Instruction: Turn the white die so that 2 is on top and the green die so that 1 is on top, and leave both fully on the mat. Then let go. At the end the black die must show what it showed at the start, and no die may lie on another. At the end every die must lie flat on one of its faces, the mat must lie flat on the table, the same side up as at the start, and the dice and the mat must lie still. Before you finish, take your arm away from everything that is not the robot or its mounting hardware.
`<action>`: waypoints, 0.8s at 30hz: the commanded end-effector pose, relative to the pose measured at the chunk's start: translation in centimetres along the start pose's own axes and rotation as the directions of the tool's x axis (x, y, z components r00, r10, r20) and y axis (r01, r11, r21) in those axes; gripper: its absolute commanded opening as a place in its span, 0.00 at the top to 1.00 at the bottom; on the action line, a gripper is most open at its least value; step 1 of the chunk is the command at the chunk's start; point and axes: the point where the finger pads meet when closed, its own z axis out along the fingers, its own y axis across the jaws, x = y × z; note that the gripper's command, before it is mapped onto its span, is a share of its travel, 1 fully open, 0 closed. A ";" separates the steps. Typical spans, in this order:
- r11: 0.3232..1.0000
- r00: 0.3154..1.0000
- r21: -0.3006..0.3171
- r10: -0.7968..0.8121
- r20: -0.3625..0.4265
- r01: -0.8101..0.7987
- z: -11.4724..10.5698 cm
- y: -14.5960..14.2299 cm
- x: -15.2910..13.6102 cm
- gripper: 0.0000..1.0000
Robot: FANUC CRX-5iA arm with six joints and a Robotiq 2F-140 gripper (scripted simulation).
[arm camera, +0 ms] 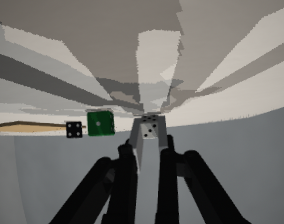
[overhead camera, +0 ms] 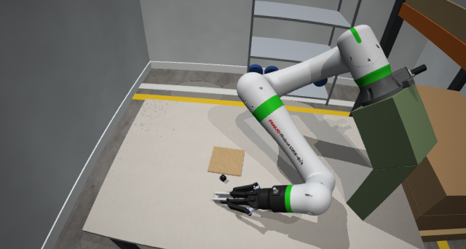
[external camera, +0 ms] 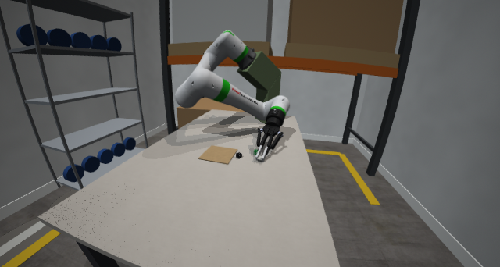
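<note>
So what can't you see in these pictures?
- White die: the wrist view shows only two faces. The tool, shut on it, covers its sides, and the top view hides it under the tool.
- Green die: only one face shows plainly in the wrist view, and it is only a speck in the exterior view.
- Black die: it is too small in the top and exterior views to count the dots.

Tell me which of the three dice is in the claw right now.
The white die, pinched between the claw fingertips. The green die and the black die sit free on the table, off to its side.
</note>
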 end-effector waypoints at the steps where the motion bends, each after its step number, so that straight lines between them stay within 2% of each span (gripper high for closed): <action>1: 1.000 1.000 0.000 0.000 0.000 0.000 0.0 0.0 0.0 0.91; 4: 1.000 1.000 0.000 0.000 0.000 0.000 0.0 0.0 0.0 0.91; 17: 1.000 1.000 0.000 0.000 0.000 0.000 0.0 0.0 0.0 0.79; 24: 1.000 1.000 0.000 0.000 0.000 0.000 0.0 0.0 0.0 0.79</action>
